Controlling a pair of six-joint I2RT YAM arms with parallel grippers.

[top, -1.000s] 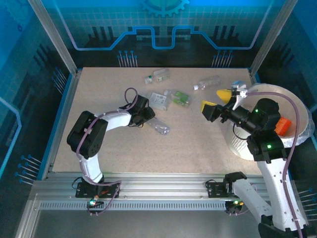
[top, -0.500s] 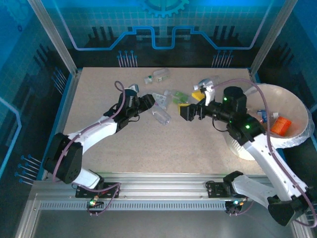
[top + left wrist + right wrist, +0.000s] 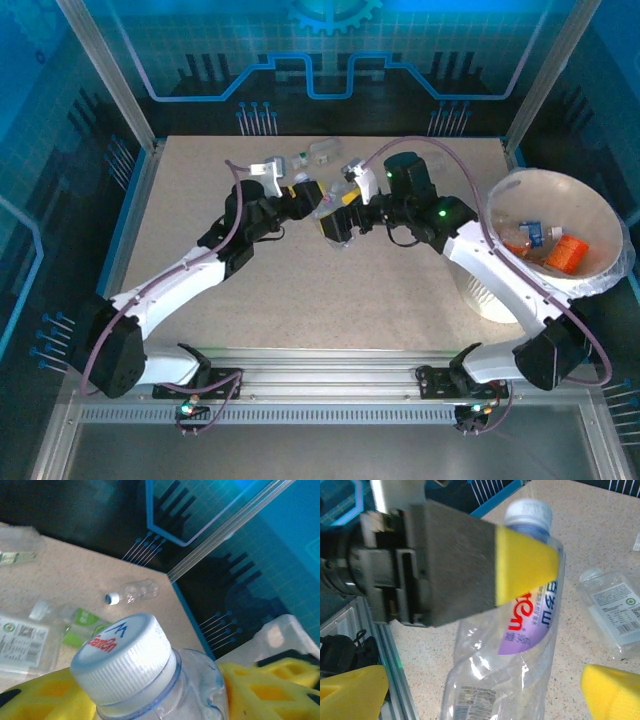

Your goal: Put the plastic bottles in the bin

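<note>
My left gripper is shut on a clear plastic bottle and holds it above the middle of the table. In the left wrist view its white cap rises between my yellow pads. The right wrist view shows the bottle's purple label, with the left gripper's pad pressed near its neck. My right gripper is open, its yellow fingertips on either side of the bottle's lower body, apart from it. The white bin stands at the right with an orange-labelled bottle inside.
More bottles lie on the table behind the grippers: one near the back, a small clear one, a green-labelled one and a flat white-labelled one. The two arms meet mid-table, close together. Blue walls and aluminium posts ring the table.
The left arm stretched out and carried the bottle up and to the right. The right arm swung left from the bin until its open jaws straddled that bottle.
</note>
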